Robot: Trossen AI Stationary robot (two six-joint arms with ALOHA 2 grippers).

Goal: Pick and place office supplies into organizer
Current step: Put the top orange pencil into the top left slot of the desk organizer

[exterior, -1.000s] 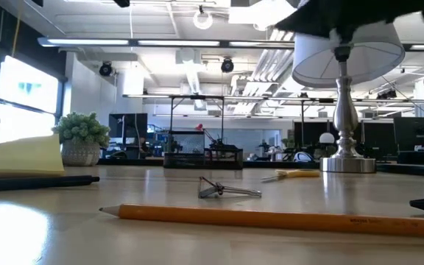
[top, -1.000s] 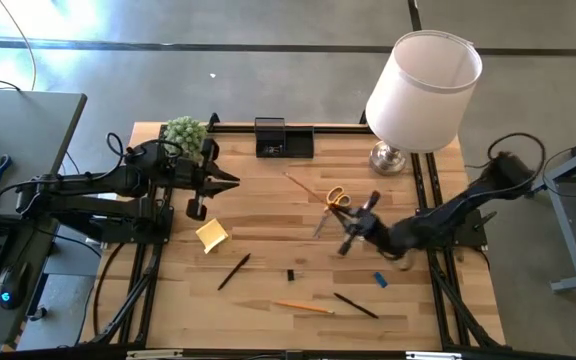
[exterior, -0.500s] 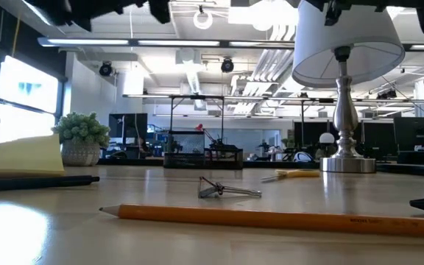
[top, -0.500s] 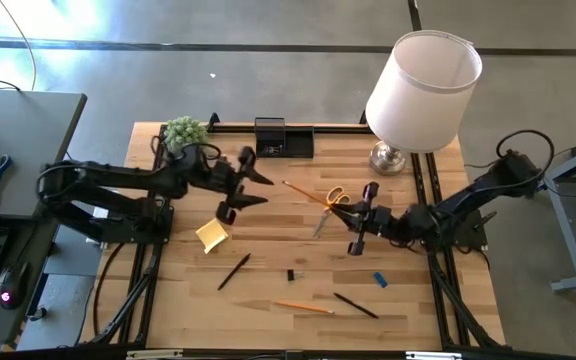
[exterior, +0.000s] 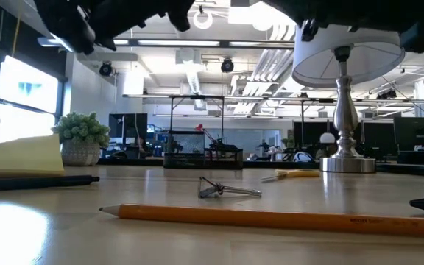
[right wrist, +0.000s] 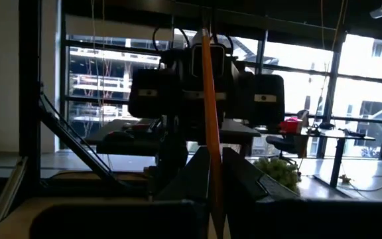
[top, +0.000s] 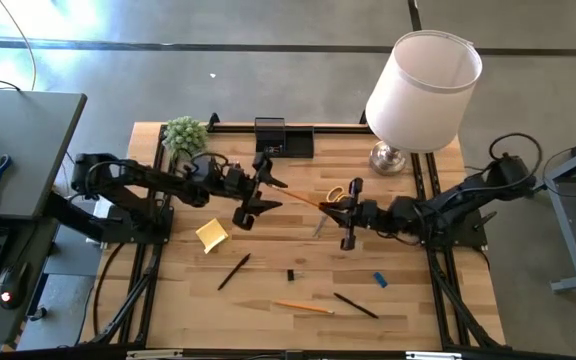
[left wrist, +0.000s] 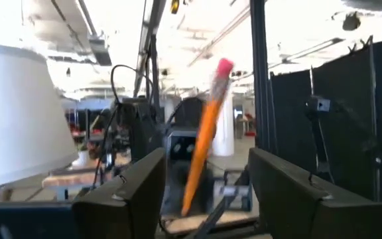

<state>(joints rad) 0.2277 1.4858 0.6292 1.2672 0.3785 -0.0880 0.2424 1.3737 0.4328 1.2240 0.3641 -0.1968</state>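
An orange pencil (top: pixel 306 195) with a pink eraser (left wrist: pixel 223 66) hangs above the table's middle, with my right gripper (top: pixel 340 207) shut on it. My left gripper (top: pixel 276 192) is open. Its fingers stand on either side of the pencil's eraser end, and a gap shows on both sides in the left wrist view. The black organizer (top: pixel 283 138) stands at the far edge. On the table lie the yellow-handled scissors (top: pixel 334 197), a yellow sticky-note pad (top: pixel 212 235), black pens (top: pixel 233 271), another pencil (top: pixel 303 308), a blue block (top: pixel 380 279) and a small clip (top: pixel 290 274). My right gripper pinches the pencil between its two fingers near the end away from the eraser (right wrist: pixel 212 199). The fingers come nearly level from the table's right side. The pencil sticks out beyond the fingertips toward my left gripper, slanting slightly upward, lifted clear of the table.
A white-shaded lamp (top: pixel 423 90) stands at the far right and a small green plant (top: pixel 185 133) at the far left. Black rails (top: pixel 143 290) run along both sides of the wooden top. The near pencil (exterior: pixel 271 218) and the clip (exterior: pixel 227 190) lie close to the low camera.
My left gripper has travelled from beside the plant toward the table's middle, sinking a little, and has opened around the pencil's eraser end. My right gripper has turned and shifted slightly toward the left arm, still shut on the lifted pencil.
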